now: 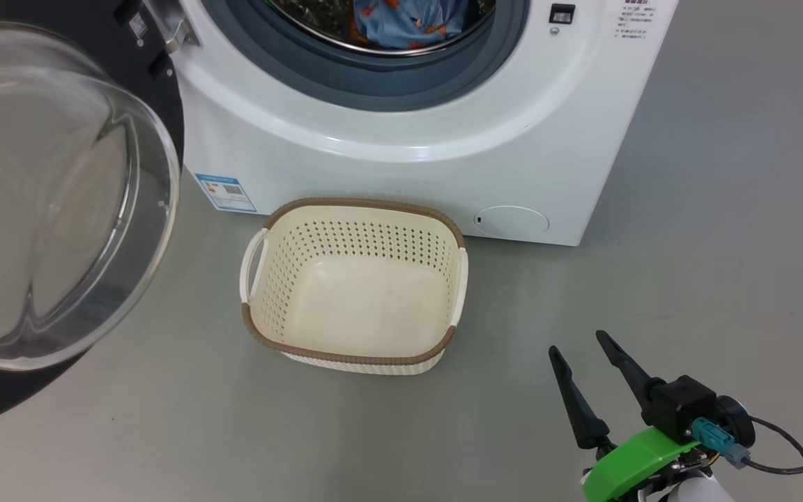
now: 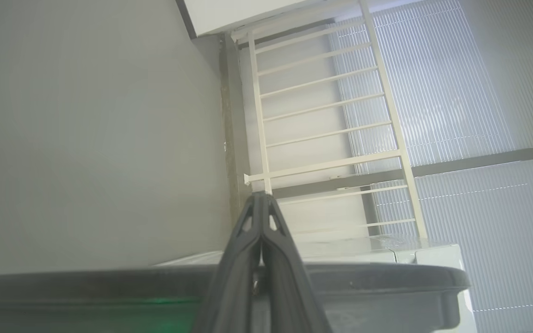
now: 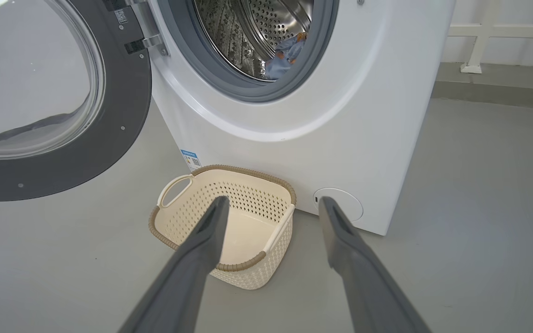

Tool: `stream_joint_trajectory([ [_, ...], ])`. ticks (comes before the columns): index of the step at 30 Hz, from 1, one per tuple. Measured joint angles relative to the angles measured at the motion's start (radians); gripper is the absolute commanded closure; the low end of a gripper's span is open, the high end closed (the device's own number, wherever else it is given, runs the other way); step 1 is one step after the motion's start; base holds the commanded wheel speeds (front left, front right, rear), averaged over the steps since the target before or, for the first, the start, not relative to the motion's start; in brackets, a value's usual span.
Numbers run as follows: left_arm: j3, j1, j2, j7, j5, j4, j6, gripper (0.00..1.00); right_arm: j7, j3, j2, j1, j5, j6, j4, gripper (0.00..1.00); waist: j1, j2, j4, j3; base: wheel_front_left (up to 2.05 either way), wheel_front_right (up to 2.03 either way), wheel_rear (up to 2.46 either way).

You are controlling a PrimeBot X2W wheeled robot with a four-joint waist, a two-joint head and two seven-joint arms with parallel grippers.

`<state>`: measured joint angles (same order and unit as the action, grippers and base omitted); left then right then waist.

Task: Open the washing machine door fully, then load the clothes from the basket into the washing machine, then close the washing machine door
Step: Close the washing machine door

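Note:
The washing machine (image 1: 408,139) (image 3: 340,115) stands with its door (image 1: 46,202) (image 3: 53,101) swung wide open to the left. Inside the steel drum lie the clothes (image 1: 401,24) (image 3: 285,53), light blue with orange. On the floor before the machine sits the cream basket (image 1: 353,282) (image 3: 225,226) with nothing in it. My right gripper (image 1: 579,345) (image 3: 271,203) is open and holds nothing, low at the right, short of the basket. My left gripper (image 2: 261,196) is shut with nothing in it, just over a dark curved rim (image 2: 377,277).
Grey floor (image 1: 722,244) spreads to the right of the machine. A white railing (image 2: 322,115) and ribbed wall panels stand beyond the left gripper. A round hatch (image 1: 511,221) is low on the machine's front. A white rail base (image 3: 472,67) sits at the back right.

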<state>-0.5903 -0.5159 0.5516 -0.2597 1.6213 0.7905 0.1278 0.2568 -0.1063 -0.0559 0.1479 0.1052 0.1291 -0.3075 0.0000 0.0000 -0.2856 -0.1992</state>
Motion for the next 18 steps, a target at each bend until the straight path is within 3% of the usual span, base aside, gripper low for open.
stream_joint_trajectory([
  [18,0.003,0.056,-0.029,-0.261,0.051,-0.105,0.000,1.00,0.000,-0.002,0.000,0.000,0.000,0.000,-0.020,0.00,0.0000,0.0000,-0.014,0.002,0.00,0.00,0.00],
])
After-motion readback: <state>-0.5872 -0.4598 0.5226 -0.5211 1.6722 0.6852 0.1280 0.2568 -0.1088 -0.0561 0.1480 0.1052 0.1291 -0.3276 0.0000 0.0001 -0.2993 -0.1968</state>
